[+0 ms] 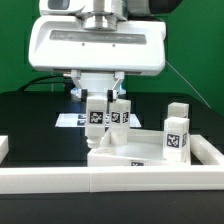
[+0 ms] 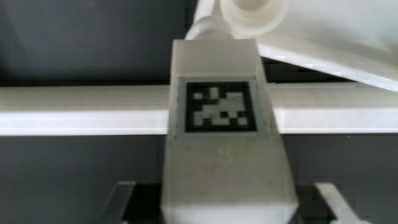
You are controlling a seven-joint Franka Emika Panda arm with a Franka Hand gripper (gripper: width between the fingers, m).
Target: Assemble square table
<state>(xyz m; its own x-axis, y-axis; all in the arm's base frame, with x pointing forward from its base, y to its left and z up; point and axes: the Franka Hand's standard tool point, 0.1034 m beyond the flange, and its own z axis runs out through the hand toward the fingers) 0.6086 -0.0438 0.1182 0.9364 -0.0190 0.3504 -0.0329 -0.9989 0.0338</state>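
4 legs are on show in the exterior view. The hand (image 1: pixel 98 112) hangs at frame centre under the big white wrist housing, pinching the held leg (image 1: pixel 96 117) upright between its fingers, tag facing the camera. A 2nd leg (image 1: pixel 120 113) stands just beside it, toward the exterior view's right, also upright with its tag showing. Over at the right of the frame a 3rd leg (image 1: pixel 178 109) stands further back and a 4th leg (image 1: pixel 175 141) nearer, both upright and well apart from the hand.

The top (image 1: pixel 135 157) lies low in the frame, centre to right, flat on the black worktop (image 1: pixel 30 125). The held leg's lower end sits right over the top's near corner; I cannot tell whether they touch. The rail (image 1: pixel 60 181) runs across the bottom of the frame and up the right side. The marker board (image 1: pixel 70 120) peeks out flat behind the hand.

In the wrist view the held leg fills the middle, its tag sharp and square-on, dark fingers flanking it on both sides. The rail crosses behind it as a pale band. A rounded white end shows beyond the leg's far tip; which part that is, I cannot tell.
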